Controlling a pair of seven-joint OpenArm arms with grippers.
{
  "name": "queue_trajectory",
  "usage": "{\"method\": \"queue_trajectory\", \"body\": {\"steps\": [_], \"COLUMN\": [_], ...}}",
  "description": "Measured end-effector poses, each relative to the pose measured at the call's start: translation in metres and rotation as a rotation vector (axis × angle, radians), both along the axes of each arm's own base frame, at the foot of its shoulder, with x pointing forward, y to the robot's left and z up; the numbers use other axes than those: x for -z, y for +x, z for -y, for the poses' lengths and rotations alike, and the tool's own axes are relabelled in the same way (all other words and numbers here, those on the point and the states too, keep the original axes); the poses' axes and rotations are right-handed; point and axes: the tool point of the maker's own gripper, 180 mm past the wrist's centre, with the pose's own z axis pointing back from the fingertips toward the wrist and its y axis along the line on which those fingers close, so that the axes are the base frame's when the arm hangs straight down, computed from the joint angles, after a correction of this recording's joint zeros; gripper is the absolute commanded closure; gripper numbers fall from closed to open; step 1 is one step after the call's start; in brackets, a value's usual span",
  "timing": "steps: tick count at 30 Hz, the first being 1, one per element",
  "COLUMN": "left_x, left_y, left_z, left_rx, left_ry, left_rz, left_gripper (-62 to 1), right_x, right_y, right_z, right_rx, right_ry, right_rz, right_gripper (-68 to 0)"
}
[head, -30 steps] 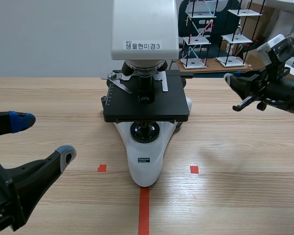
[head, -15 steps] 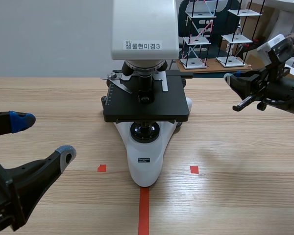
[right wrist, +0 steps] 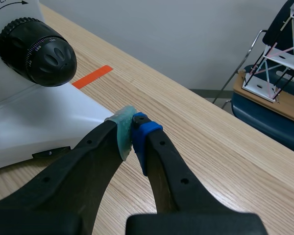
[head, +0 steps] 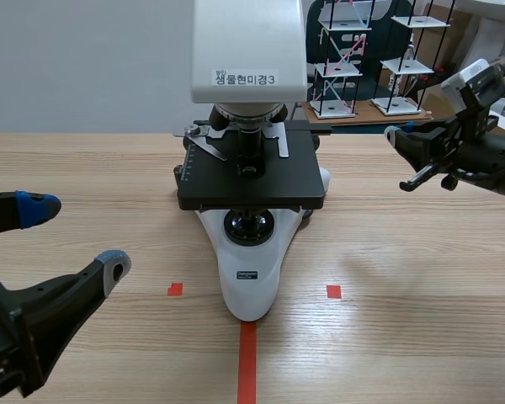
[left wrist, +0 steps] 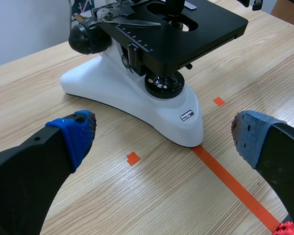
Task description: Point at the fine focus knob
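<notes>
Knob for fine focus point(right wrist: 53, 58), black and rounded, forming the smaller end cap of a larger ribbed black dial on the side of a white microscope point(head: 251, 168). In the right wrist view it sits low on the microscope's body, above the white foot. It lies ahead of the right pincer point(right wrist: 132, 129) and off to one side, clearly apart from it. Its axis runs level with the table point(head: 421, 278), sticking sideways out of the microscope, so its face is turned roughly toward the right arm.

The right pincer is closed on nothing, its grey-green and blue pads pressed together into one tip, ready for pointing. In the scene view it hangs at the right of the frame, about level with the back of the black stage point(head: 252, 177), well apart from the microscope at centre frame.

The left pincer point(head: 76, 236) sits at the lower left of the scene view, wide open and empty. In the left wrist view its blue pads frame the microscope's foot, and a matching black dial point(left wrist: 85, 38) shows on that far side.

Judged from this, the right arm is the better placed. Its tip would need to travel toward centre frame and down, approaching the small end cap along the dial's axis and not the ribbed ring behind it.
</notes>
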Motion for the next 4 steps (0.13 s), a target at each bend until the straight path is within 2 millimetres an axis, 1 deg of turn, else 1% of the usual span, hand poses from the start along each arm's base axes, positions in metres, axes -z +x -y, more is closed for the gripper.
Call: {"method": "queue_trajectory", "body": {"steps": [4], "left_x": [0.0], "left_y": [0.0], "left_z": [0.0], "left_rx": [0.0], "left_ry": [0.0], "left_rz": [0.0], "left_gripper": [-58.1], "right_x": [0.0], "right_y": [0.0], "right_z": [0.0], "right_rx": [0.0], "right_ry": [0.0], "right_rz": [0.0], "right_gripper": [0.0]}}
